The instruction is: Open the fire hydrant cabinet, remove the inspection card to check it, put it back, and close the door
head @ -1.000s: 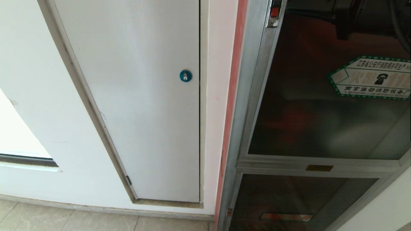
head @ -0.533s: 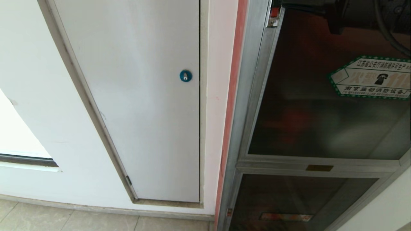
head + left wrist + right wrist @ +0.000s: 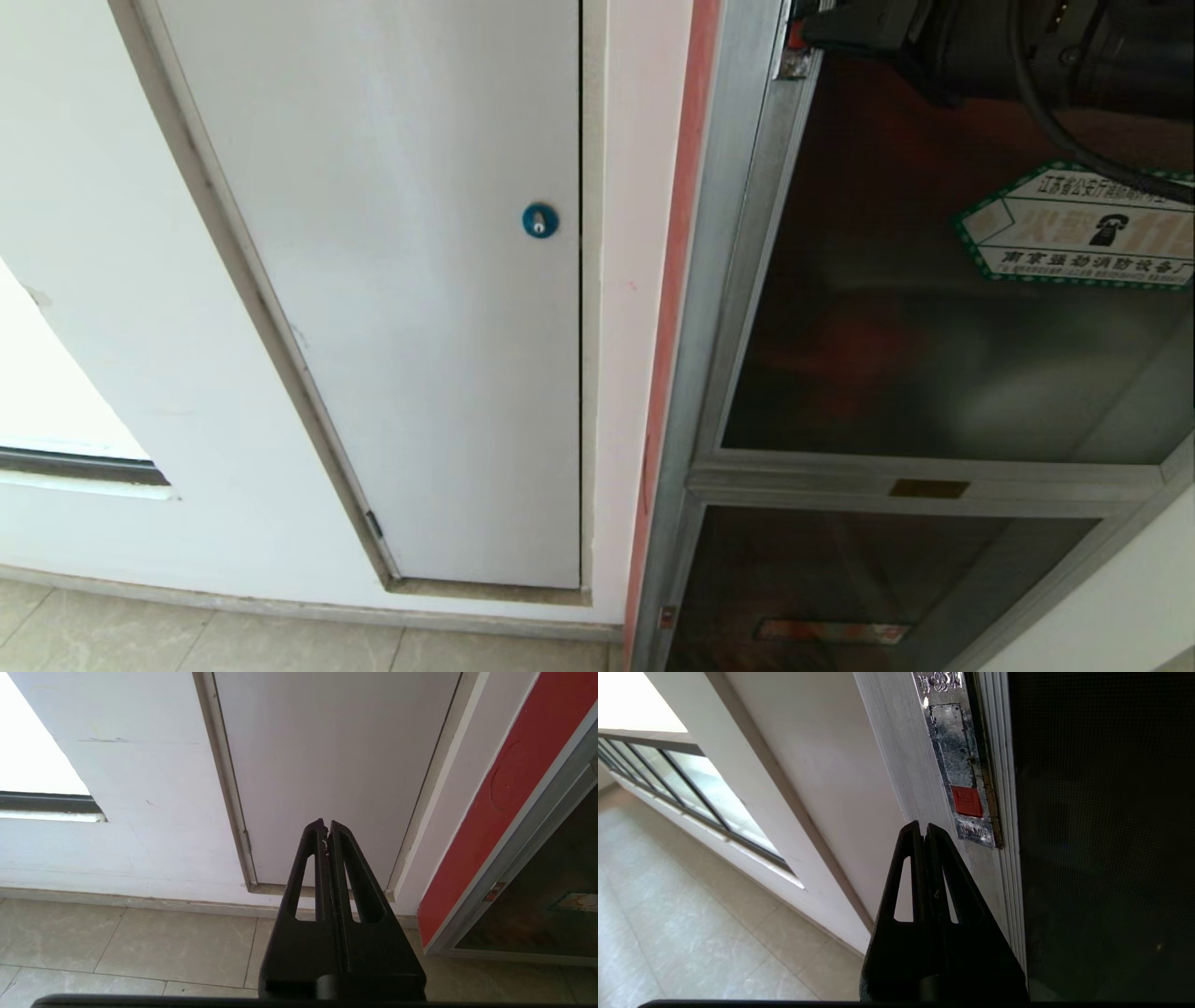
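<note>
Change: the right hand [image 3: 923, 828] has moved further into the head view at 1 o'clock; fingers pressed closed, empty, tips just short of the red latch [image 3: 966, 801]. Judged: approach to unlatch, opening not yet begun. Door [image 3: 943, 355]: shut, at 3 o'clock. Cabinet [image 3: 724, 280]: silver frame. Card: not visible. Left hand [image 3: 327, 828]: closed, empty, parked low toward the white panel [image 3: 420, 280] with blue lock [image 3: 540, 220]. Writing: green-bordered sticker [image 3: 1083, 229], Chinese text, telephone icon, partly cable-covered; latch plate lettering illegible.
</note>
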